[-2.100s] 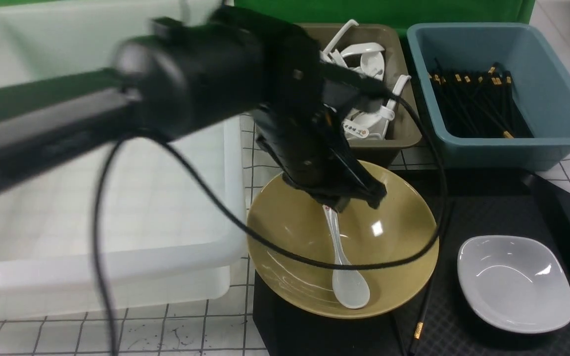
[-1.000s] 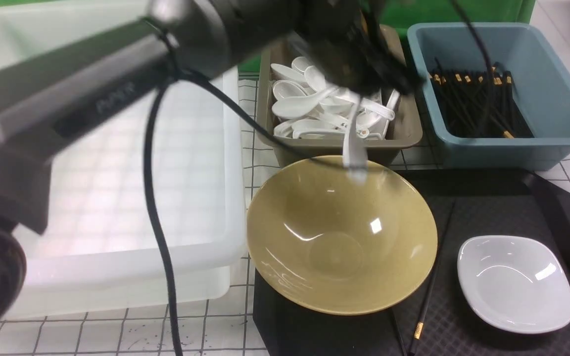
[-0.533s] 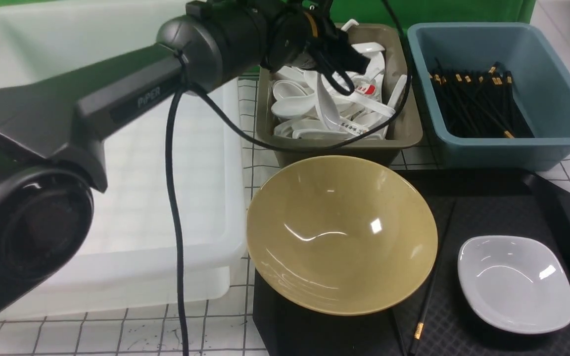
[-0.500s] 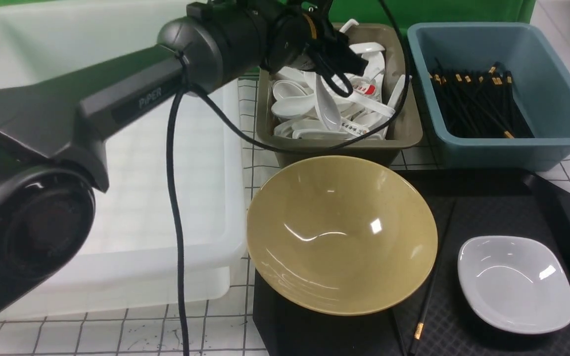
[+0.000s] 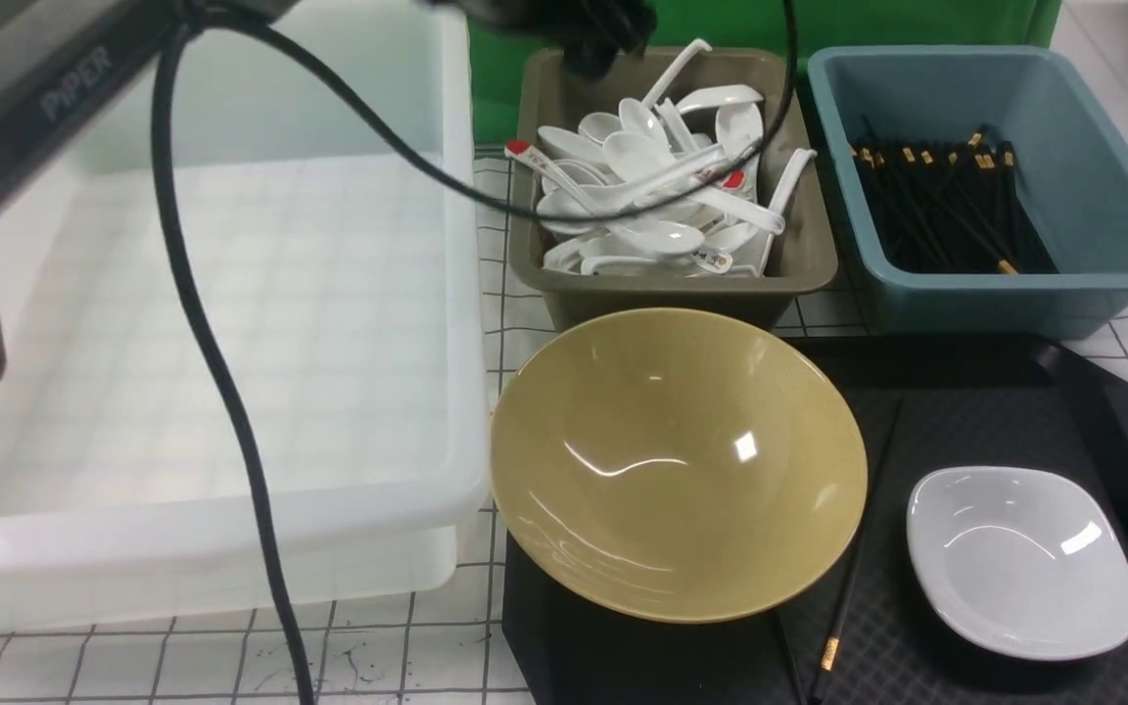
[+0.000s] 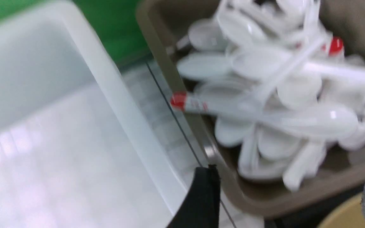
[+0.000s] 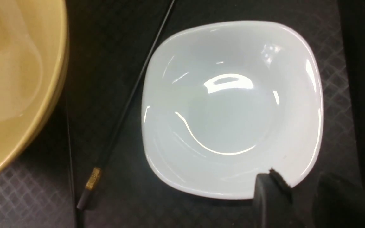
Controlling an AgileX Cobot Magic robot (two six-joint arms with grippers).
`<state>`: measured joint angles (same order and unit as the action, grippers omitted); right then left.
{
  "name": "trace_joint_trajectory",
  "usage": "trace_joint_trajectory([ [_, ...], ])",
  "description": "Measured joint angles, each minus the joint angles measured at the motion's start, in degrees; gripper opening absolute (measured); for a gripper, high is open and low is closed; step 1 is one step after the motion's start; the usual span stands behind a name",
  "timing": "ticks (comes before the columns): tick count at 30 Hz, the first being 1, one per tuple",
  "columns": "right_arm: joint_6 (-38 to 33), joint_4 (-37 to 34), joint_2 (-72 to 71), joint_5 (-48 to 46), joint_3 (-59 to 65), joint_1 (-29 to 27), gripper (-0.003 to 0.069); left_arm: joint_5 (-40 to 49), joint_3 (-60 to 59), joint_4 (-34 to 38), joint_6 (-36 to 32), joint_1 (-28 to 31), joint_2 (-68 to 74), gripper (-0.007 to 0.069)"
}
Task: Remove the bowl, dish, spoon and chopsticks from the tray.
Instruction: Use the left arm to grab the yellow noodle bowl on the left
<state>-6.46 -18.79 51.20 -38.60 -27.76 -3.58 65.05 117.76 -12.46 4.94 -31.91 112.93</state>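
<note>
The left gripper's jaws [image 6: 290,196] are standing wide, holding nothing; the right's [image 7: 299,193] are parting slightly, empty, near the shallow white squarish dish [image 7: 233,107]. On the black textured tray [image 5: 975,421], the flaring glossy mustard-yellow bowl [image 5: 672,470] is sitting beside thin black gold-banded chopsticks [image 5: 853,568]; careless lifting could be rolling them. The red-tipped white spoon [image 5: 613,206] is lying across the brown bin's rim [image 5: 564,284], risking a fall if bumped.

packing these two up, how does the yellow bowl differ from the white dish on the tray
The bowl is mustard yellow, while the dish is white. The bowl is much bigger and deeper; the dish is small and shallow. The bowl's rim is round, the dish's a rounded square. Both are glossy, sit open side up and hold nothing.
</note>
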Motion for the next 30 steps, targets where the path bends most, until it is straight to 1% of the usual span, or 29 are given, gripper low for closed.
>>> trace_joint_trajectory([
  [2,0.0,0.0,0.0,-0.1,0.0,0.0,0.0239,4.6,-0.3,3.5,-1.7,0.0,1.6,0.0563],
  [4,0.0,-0.1,0.0,0.0,0.0,0.0,0.0239,5.7,-1.4,7.3,-3.7,-0.1,3.1,0.0561],
  [5,0.0,-0.1,0.0,0.0,0.0,0.0,0.0239,5.7,-1.5,7.7,-3.8,-0.2,3.1,0.0561],
  [6,0.0,-0.1,0.0,0.0,0.0,0.0,0.0239,5.9,-2.5,9.7,-5.3,-0.6,4.1,0.0561],
  [9,0.0,-0.1,0.0,0.0,0.0,0.0,0.0239,6.1,-4.7,10.3,-7.3,-2.0,5.5,0.0561],
  [12,0.0,-0.1,0.0,0.0,0.0,0.0,0.0239,6.0,-6.4,7.6,-7.0,-3.5,6.9,0.0561],
  [15,0.0,-0.1,0.0,0.0,0.0,0.0,0.0239,6.0,-7.5,6.3,-6.5,-4.0,8.3,0.0561],
  [18,0.0,-0.3,0.0,0.0,0.0,0.0,0.0239,6.0,-7.7,7.1,-6.6,-4.0,9.3,0.0555],
  [21,0.0,-1.4,0.0,0.0,0.0,0.0,0.0239,5.9,-7.8,9.0,-7.3,-4.0,11.2,0.0528],
  [23,0.0,-1.6,0.0,0.0,0.0,0.1,0.0239,5.8,-7.8,9.7,-8.3,-4.0,12.3,0.0494],
  [25,0.0,-1.6,0.0,0.0,0.0,0.1,0.0239,5.5,-7.8,9.8,-9.3,-4.0,13.5,0.0429],
  [27,0.0,-1.6,0.0,0.0,0.0,0.1,0.0239,5.8,-7.8,10.3,-10.6,-4.0,14.2,0.0306],
  [29,0.0,-1.6,0.0,0.0,0.0,0.1,0.0239,6.2,-7.8,12.5,-11.0,-4.0,13.7,0.0220],
  [30,0.0,-1.6,0.0,0.0,0.0,0.1,0.0239,6.2,-7.8,13.2,-11.0,-4.0,13.3,0.0196],
])
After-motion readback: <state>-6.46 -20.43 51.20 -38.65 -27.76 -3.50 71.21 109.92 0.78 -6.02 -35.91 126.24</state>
